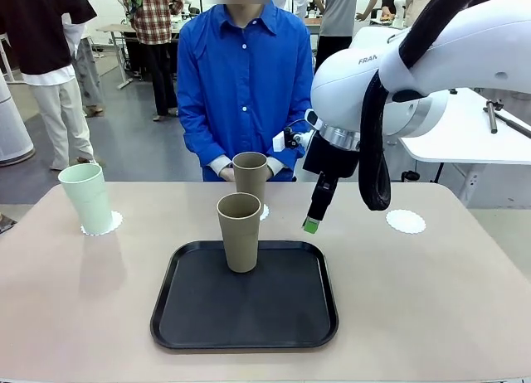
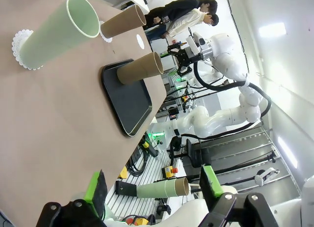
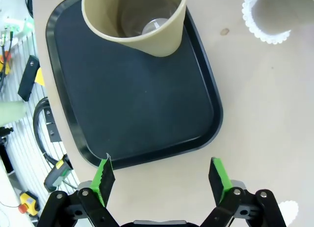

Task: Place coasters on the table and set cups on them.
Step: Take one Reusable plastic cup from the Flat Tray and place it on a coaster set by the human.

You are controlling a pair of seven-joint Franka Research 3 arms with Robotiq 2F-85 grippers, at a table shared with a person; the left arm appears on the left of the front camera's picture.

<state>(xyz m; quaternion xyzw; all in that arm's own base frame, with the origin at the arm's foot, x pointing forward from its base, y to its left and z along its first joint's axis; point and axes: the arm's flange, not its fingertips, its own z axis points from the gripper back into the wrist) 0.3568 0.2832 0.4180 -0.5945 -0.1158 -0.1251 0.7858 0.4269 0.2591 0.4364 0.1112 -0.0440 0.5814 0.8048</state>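
A: Start at the right pincer (image 3: 159, 180). What is it doing?

B: Its green pads stand wide apart with nothing between them. It hangs above the surface (image 1: 431, 292), just off the right edge of the black tray (image 1: 245, 333), pointing down. The left pincer (image 2: 152, 190) is also spread and empty, higher up, towards the surface's left side.

A: And the cups?

B: One tan cup (image 1: 239, 231) stands upright on the tray, towards its far edge. The second tan cup (image 1: 250, 177) sits on a coaster (image 3: 265, 25) near the far edge of the surface, in front of the person. The mint cup (image 1: 85, 197) stands on its coaster (image 1: 108, 225) towards the far left corner. One bare coaster (image 1: 405, 221) waits near the far right side.

A: So what could go wrong?

B: I judge the tray cup is next. It is tall and tapered, so a pad clipping its rim on the way in could tip it. A grip too high or too loose on the matte wall might let it slip. The paper coaster is light: setting the cup down off centre, or dragging it, could shove the disc aside.
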